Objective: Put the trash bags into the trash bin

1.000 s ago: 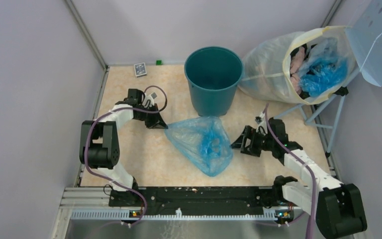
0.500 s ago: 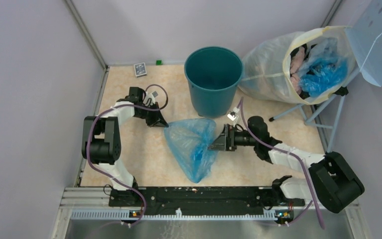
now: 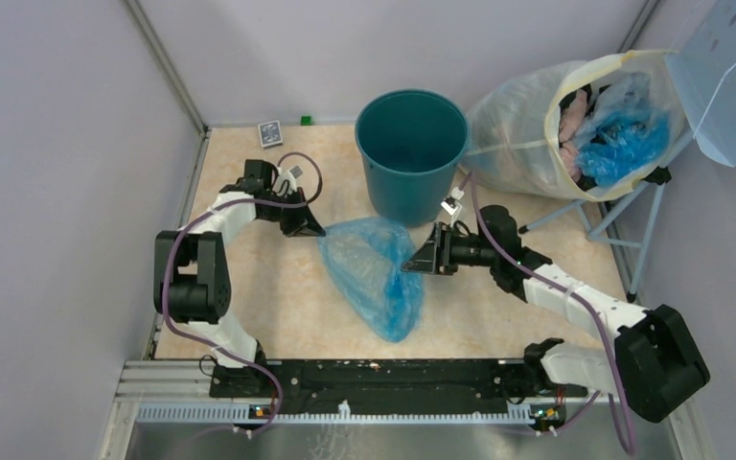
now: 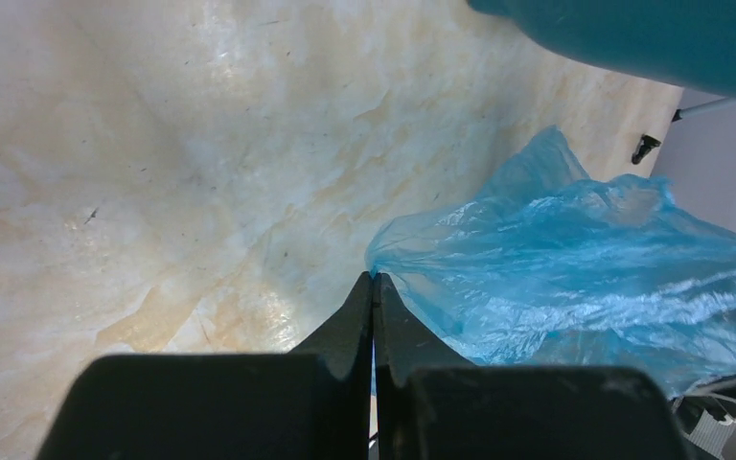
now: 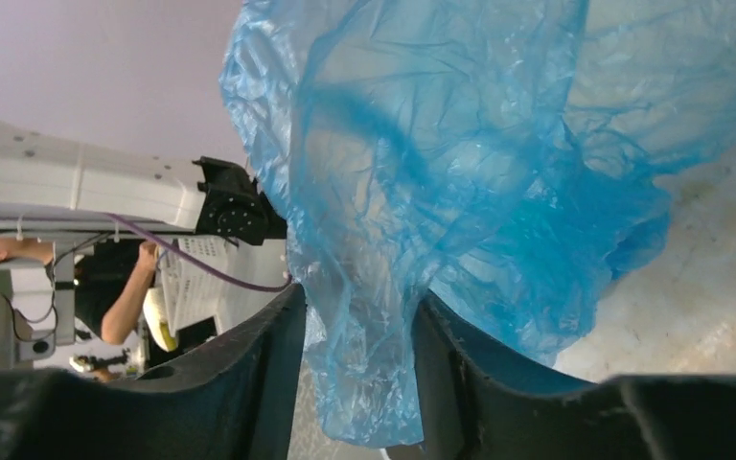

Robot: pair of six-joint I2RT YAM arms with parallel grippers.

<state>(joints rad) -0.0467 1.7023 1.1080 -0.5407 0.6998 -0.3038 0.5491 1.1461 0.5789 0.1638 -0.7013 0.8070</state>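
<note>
The light-blue trash bag (image 3: 374,273) is held up by its left corner in front of the dark-teal trash bin (image 3: 410,153), which stands upright. My left gripper (image 3: 318,233) is shut on the bag's left corner; the left wrist view shows the jaws (image 4: 375,278) pinched on the plastic (image 4: 575,268), with the bin's wall (image 4: 652,38) above. My right gripper (image 3: 410,265) is at the bag's right edge. In the right wrist view its jaws (image 5: 356,307) stand partly apart with loose bag plastic (image 5: 460,144) between them.
A large cloudy-white sack (image 3: 517,134) holding more blue plastic leans at the back right on a stand (image 3: 575,206). A pale-blue perforated panel (image 3: 733,77) is above it. A small patterned box (image 3: 269,133) sits at the back left. Grey walls enclose the table.
My right arm swung left from beside the bag to its right edge, pushing the bag narrower, then rose a little. My left gripper kept its hold and shifted slightly back.
</note>
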